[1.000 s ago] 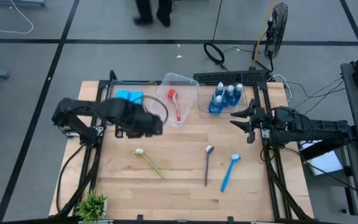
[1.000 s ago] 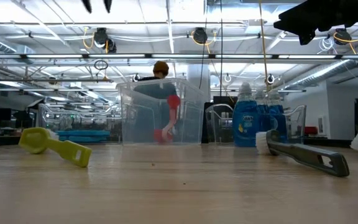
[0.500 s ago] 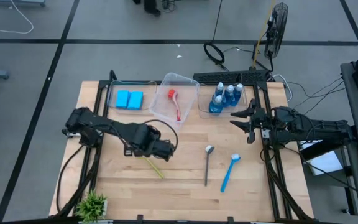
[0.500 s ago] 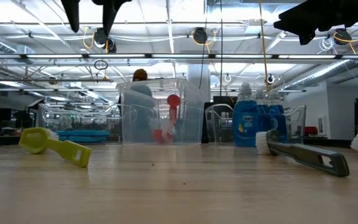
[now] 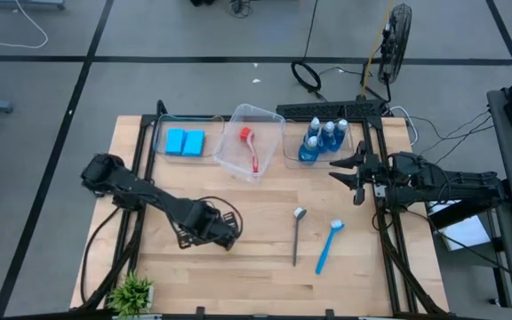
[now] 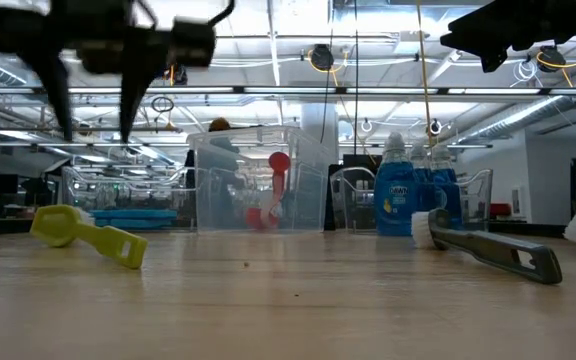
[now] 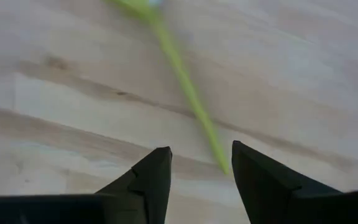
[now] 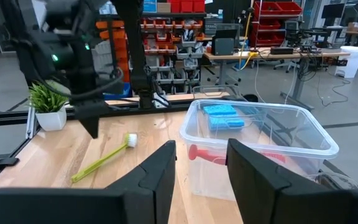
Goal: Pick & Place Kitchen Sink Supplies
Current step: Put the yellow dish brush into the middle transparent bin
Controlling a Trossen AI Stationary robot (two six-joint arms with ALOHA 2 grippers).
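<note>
The left gripper (image 7: 199, 171) is moving down over the yellow brush (image 7: 185, 93) lying flat on the wooden table (image 5: 256, 258), fingers spread apart with the thin handle's end seen in the gap, nothing pinched. The right gripper (image 5: 347, 169) is held up at the table's right edge, fingers spread too, empty. A red brush (image 5: 252, 149) is sat in the middle clear bin (image 5: 278, 133), sponges (image 5: 185, 141) in the left one, bottles (image 5: 320, 138) in the right one. A grey tool (image 5: 298, 235) and blue brush (image 5: 327, 245) are lying side by side on the table.
</note>
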